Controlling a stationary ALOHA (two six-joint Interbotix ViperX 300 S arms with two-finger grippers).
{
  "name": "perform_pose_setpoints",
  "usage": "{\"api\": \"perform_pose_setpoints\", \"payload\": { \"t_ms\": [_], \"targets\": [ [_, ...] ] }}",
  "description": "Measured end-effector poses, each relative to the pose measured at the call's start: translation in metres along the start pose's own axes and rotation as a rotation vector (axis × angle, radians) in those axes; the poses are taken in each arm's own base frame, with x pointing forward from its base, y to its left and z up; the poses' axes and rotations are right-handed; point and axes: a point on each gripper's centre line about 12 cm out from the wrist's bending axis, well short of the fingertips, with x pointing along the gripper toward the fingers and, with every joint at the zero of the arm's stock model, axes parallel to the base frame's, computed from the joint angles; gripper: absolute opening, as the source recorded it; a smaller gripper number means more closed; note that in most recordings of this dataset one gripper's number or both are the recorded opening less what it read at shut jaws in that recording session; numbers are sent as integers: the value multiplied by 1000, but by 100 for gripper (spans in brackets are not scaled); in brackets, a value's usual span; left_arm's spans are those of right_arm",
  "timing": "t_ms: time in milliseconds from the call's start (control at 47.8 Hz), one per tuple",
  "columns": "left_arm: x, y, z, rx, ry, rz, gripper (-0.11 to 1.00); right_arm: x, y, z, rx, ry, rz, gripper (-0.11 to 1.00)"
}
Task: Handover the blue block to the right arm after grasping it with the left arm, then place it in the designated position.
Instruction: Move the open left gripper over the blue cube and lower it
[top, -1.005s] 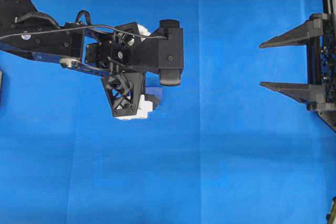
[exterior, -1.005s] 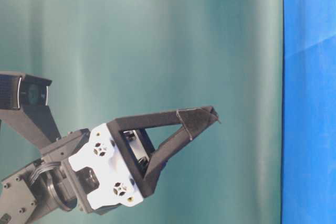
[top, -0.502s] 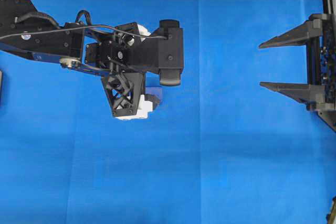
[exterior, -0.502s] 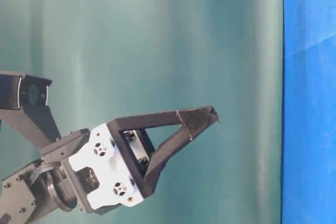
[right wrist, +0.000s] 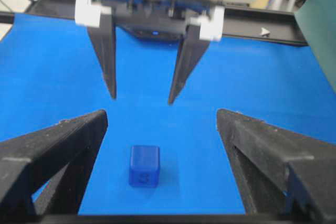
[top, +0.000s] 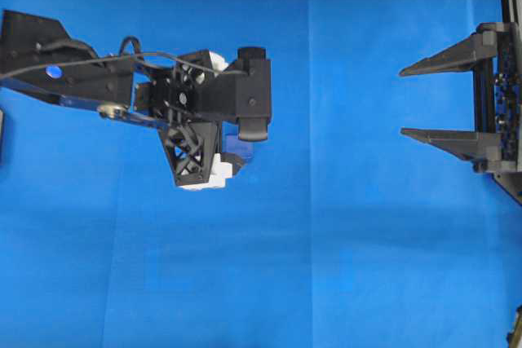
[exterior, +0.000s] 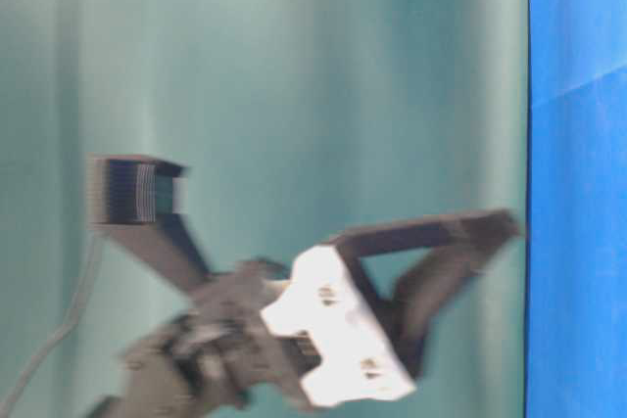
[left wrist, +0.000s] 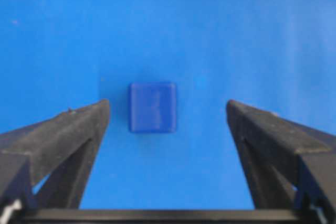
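The blue block [left wrist: 153, 107] sat on the blue tablecloth [top: 342, 242], untouched, directly below the left gripper [left wrist: 168, 114] and between its two fingers, slightly nearer the left-hand one in the wrist view. Left jaws stood wide, holding nothing, pointed down at the block. The right gripper [top: 424, 97] waited well apart at the table's right edge, also wide and empty. The left arm was far nearer; a straight descent looked enough.
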Motion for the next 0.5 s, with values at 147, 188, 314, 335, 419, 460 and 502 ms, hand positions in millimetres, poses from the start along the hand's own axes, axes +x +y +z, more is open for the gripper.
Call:
{"api": "perform_pose_setpoints", "payload": {
  "t_ms": [147,188,314,335,419,460,502],
  "targets": [
    [20,1,-13,1,2,0,93,0,0,0,0,2,0,98],
    [24,2,-16,-3,3,0,93,0,0,-1,0,3,0,98],
    [40,5,-27,-8,11,4,93,1,0,-2,-1,9,0,98],
    [42,5,-27,-11,9,4,93,1,0,-2,-1,8,0,98],
    [53,5,-34,-13,15,4,93,2,0,-3,0,12,-1,98],
    [58,6,-36,-13,20,6,93,2,0,-3,-2,15,-1,98],
    [61,6,-39,-15,26,5,93,3,0,-3,0,17,-1,98]
  ]
}}
